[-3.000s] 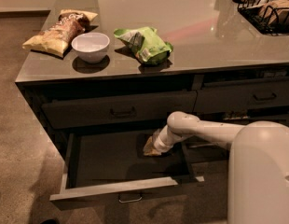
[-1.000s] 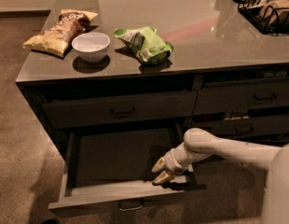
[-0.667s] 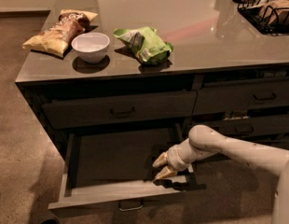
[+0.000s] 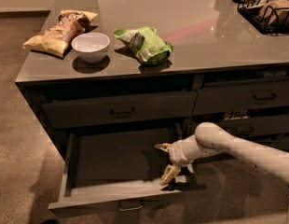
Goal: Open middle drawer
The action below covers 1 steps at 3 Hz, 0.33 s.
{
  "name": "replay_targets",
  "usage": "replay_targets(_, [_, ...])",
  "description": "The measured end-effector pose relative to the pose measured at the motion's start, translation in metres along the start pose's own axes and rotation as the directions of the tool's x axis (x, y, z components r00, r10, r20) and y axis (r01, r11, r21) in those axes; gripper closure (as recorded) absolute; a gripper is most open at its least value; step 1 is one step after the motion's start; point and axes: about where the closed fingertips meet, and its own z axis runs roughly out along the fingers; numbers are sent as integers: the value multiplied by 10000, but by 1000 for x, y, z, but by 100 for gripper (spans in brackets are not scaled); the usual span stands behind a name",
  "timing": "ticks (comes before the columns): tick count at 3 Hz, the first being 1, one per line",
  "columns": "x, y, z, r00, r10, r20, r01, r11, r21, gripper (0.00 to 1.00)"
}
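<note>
The middle drawer (image 4: 117, 193) stands pulled far out below the closed top drawer (image 4: 119, 108). Its shallow dark box shows, with a paler rim and a small loop handle (image 4: 131, 207) on the front. My gripper (image 4: 166, 161) is inside the drawer at its right front corner, just behind the front panel. Its fingers (image 4: 169, 174) are spread open and hold nothing. The pale arm (image 4: 237, 148) reaches in from the right.
On the counter (image 4: 182, 27) lie a chip bag (image 4: 60, 29), a white bowl (image 4: 91, 45) and a green bag (image 4: 143, 43); a black wire basket (image 4: 270, 8) is at the far right. More closed drawers (image 4: 249, 96) are to the right. Brown floor lies to the left.
Since three seconds ago the drawer has slid a little further out and my gripper has moved from the drawer's back right toward its front. Over the last second it barely shifted.
</note>
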Motion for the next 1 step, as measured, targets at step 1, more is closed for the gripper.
replay_targets(1, [-1, 1, 1, 10000, -4, 15, 4, 10000, -27, 0])
